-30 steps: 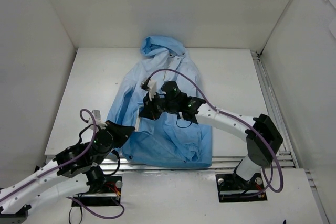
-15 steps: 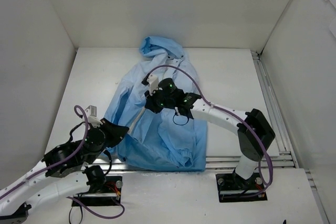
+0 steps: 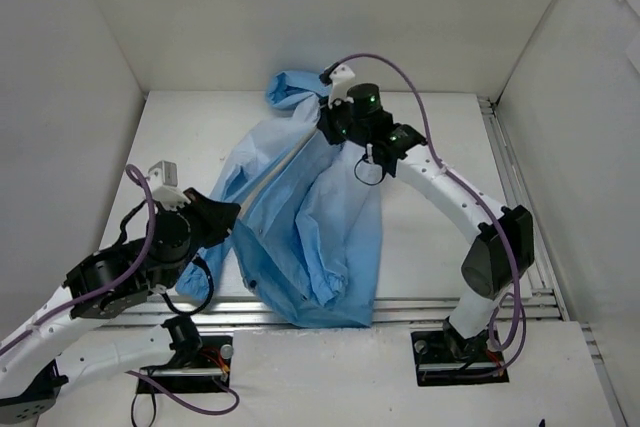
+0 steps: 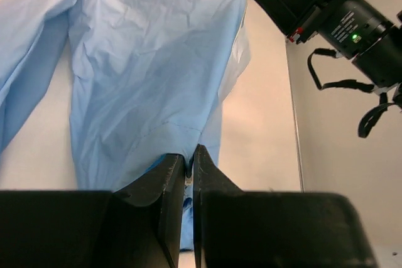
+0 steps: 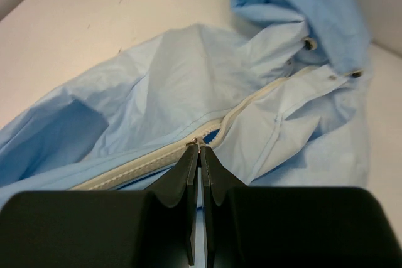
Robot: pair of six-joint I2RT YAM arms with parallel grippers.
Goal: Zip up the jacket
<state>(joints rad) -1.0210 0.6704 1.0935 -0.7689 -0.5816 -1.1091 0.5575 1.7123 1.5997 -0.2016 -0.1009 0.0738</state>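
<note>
Thin, crinkled light-blue jacket (image 3: 310, 217) lies mid-table (image 3: 440, 147), hood at 12 o'clock, hem reaching the 6 o'clock edge. Left gripper (image 3: 230, 213) is clamped on its 9 o'clock edge. Right gripper (image 5: 200, 149) pinches the white zipper (image 5: 157, 164) below the collar. Smooth white tabletop shows at 3 o'clock.

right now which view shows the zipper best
Right wrist: the white zipper fills the middle, running past the right claw, shut on it, toward the hood. The top view shows it only as a thin pale line across the jacket. The left wrist shows mostly blue fabric, with a white strip at one edge.
</note>
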